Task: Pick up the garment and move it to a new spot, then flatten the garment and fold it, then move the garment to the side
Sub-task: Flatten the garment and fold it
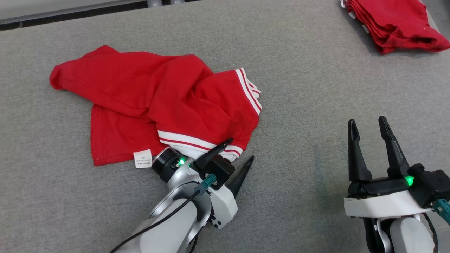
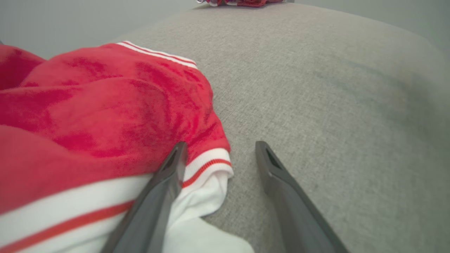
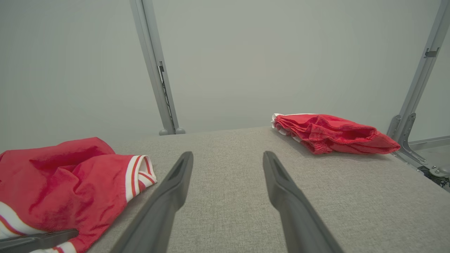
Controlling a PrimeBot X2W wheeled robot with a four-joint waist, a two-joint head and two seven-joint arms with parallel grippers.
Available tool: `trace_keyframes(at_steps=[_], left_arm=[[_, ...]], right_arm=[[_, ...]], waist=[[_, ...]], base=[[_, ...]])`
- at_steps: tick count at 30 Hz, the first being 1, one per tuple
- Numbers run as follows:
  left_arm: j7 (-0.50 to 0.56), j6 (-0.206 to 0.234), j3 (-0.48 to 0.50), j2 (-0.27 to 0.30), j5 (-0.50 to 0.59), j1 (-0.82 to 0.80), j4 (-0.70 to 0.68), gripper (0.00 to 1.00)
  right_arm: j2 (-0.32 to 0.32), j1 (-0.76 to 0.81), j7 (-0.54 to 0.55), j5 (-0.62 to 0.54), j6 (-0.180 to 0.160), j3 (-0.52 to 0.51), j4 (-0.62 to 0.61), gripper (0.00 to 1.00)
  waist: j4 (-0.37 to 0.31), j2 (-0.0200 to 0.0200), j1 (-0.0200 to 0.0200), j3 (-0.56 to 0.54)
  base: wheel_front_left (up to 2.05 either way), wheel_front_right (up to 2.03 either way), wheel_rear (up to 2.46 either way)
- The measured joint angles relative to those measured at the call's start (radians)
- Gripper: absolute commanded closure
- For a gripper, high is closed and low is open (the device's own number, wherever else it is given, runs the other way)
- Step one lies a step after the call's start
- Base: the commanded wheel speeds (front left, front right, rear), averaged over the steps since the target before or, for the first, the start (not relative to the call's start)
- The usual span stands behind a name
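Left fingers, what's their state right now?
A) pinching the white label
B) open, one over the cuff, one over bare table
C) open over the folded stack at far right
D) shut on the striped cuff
B: in the left wrist view the left fingers stand apart, one across the striped cuff of the red garment, the other over the bare grey table.

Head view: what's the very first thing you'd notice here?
The crumpled red garment with white stripes, lying left of centre on the grey table, grabs the eye first. The open left gripper sits at its near striped edge, one finger over the cloth. Next, another red pile of cloth lies at the far right corner.
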Motion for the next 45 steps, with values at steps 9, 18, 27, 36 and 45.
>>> trace_keyframes(at_steps=[9, 18, 27, 36, 45], left_arm=[[0.016, 0.119, -0.051, -0.011, -0.082, -0.071, 0.07, 1.0], [0.039, 0.068, -0.057, 0.002, -0.323, -0.056, 0.02, 1.0], [0.212, 0.006, 0.007, 0.002, -0.749, -0.17, -0.192, 1.0], [0.301, 0.097, 0.054, 0.002, -0.942, -0.522, -0.324, 1.0], [0.15, 0.128, 0.08, 0.001, -1.057, -0.848, -0.303, 1.0]], right_arm=[[0.0, -0.003, 0.0, 0.002, 0.0, -0.005, -0.001, 0.0], [0.0, 0.001, 0.0, 0.01, 0.0, 0.02, 0.014, 0.0], [0.0, 0.002, 0.0, 0.045, 0.0, 0.039, 0.022, 0.0], [0.0, 0.006, 0.0, 0.073, 0.0, 0.039, 0.025, 0.0], [0.0, 0.029, 0.0, 0.07, 0.0, -0.011, 0.022, 0.0]], waist=[[-0.031, 0.0, 0.0, 0.026], [-0.024, 0.0, 0.0, -0.014], [-0.065, 0.0, 0.0, -0.055], [-0.116, 0.0, 0.0, -0.079], [-0.127, 0.0, 0.0, -0.124]], base=[[0.0, 0.0, 0.0], [0.0, 0.0, 0.0], [0.0, 0.0, 0.0], [0.0, 0.0, 0.0], [0.0, 0.0, 0.0]])
